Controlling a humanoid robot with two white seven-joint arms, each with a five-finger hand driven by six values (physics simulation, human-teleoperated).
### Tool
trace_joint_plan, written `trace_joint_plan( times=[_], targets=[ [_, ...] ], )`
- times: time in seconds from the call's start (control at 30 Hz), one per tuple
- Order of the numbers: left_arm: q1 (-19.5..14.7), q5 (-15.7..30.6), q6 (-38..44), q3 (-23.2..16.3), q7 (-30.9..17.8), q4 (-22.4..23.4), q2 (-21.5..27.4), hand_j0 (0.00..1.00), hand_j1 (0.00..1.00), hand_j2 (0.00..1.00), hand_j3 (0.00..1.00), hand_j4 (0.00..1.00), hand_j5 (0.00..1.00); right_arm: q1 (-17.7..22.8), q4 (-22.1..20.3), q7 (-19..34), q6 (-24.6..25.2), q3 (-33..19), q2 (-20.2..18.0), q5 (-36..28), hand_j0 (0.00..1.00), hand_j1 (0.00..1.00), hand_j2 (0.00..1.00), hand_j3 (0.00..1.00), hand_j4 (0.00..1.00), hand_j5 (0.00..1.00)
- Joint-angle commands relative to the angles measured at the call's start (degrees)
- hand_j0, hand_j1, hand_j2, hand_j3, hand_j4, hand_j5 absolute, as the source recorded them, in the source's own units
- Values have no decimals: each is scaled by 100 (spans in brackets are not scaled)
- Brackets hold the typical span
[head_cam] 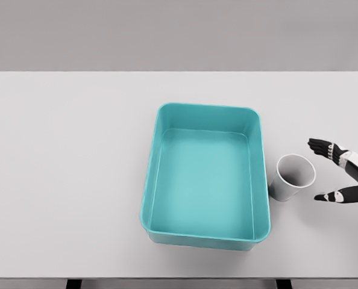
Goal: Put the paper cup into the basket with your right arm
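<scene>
A white paper cup [292, 177] stands upright on the table just right of the teal basket [152, 180], a small gap from its right wall. My right hand [319, 170] comes in from the right edge, level with the cup. Its black fingers [321, 146] are spread and the thumb [334, 196] is held apart, so the hand is open. The fingertips are a short way right of the cup's rim and do not touch it. The basket holds nothing. My left arm does not show.
The white table [64, 180] runs across the whole view, with its far edge at the top and its near edge at the bottom. The basket sits at the middle, slightly right.
</scene>
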Motion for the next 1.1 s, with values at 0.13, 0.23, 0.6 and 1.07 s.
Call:
trace_joint_plan(
  times=[0.13,0.23,0.6,1.07],
  targets=[
    [0,5,0,2,-1,0,0,100,100,100,100,100,100,70,-77,-1,3,-4,75,-16,100,100,100,100,100,100],
    [0,5,0,-7,-1,0,0,100,100,100,100,100,100,79,-94,-1,3,-4,163,-16,100,100,100,100,100,100],
    [0,5,0,2,-1,0,0,100,100,100,100,100,100,35,-86,-10,3,-4,321,-16,100,100,100,100,100,100],
    [0,-4,0,2,-1,0,0,100,100,100,100,100,100,35,-68,-10,3,-4,453,195,100,100,100,100,100,100]
  ],
)
